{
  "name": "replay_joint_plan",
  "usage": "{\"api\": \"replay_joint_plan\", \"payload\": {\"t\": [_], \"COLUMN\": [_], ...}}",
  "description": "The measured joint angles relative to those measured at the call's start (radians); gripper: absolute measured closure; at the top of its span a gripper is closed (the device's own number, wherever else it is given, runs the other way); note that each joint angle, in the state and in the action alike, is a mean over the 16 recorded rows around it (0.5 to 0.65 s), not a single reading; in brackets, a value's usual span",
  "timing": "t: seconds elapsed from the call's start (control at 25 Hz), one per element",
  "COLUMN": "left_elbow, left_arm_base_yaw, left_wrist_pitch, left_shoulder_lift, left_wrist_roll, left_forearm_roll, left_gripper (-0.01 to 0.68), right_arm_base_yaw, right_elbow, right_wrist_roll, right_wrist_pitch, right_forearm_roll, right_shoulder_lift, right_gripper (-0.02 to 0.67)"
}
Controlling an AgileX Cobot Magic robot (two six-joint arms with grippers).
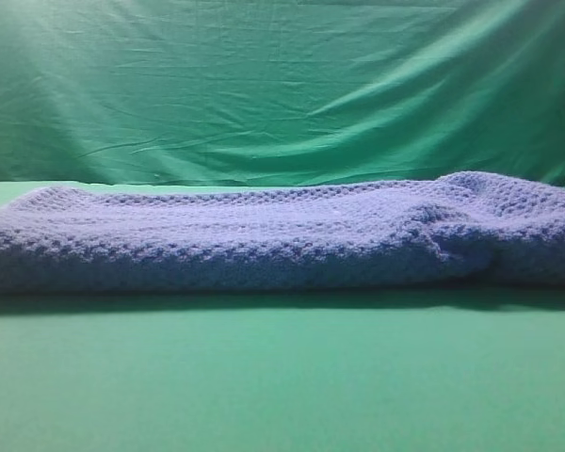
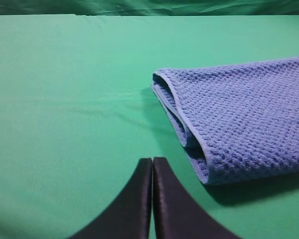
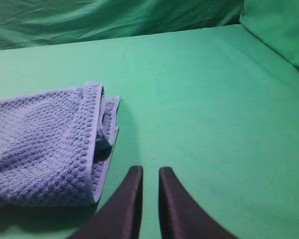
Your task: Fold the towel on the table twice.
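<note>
Left gripper (image 2: 152, 162): black fingers pressed together, empty, above the smooth green table (image 2: 65, 109).
Right gripper (image 3: 150, 172): narrow slit, holding nothing.
Towel: folded periwinkle waffle-weave towel (image 1: 264, 235), at 2 o'clock of left gripper, 10 o'clock of right.
Room: wrinkled green backdrop cloth (image 1: 264, 85) behind.

Exterior high view: soft and slightly blurred throughout, weave detail on the towel (image 1: 264, 231) smeared, colours washed with a bluish cast. Light is even and diffuse from above; a dark shadow band lies on the table (image 1: 282, 377) along the towel's near edge. The backdrop cloth (image 1: 282, 85) is brighter at left, darker at right. Wrist views: sharper, waffle texture resolved. Dark shadow sits under the towel's near edge in both. No glare. Picture corners dim slightly.
</note>
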Motion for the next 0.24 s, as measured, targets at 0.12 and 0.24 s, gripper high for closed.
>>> {"api": "replay_joint_plan", "payload": {"t": [0.12, 0.24], "left_elbow": [0.0, 0.0], "left_arm_base_yaw": [0.0, 0.0], "left_wrist_pitch": [0.0, 0.0], "left_shoulder_lift": [0.0, 0.0], "left_wrist_roll": [0.0, 0.0], "left_forearm_roll": [0.0, 0.0], "left_gripper": [0.673, 0.673], "right_arm_base_yaw": [0.0, 0.0], "right_elbow": [0.0, 0.0], "right_wrist_roll": [0.0, 0.0], "right_wrist_pitch": [0.0, 0.0], "right_forearm_roll": [0.0, 0.0], "right_shoulder_lift": [0.0, 0.0], "right_gripper": [0.6, 0.6]}}
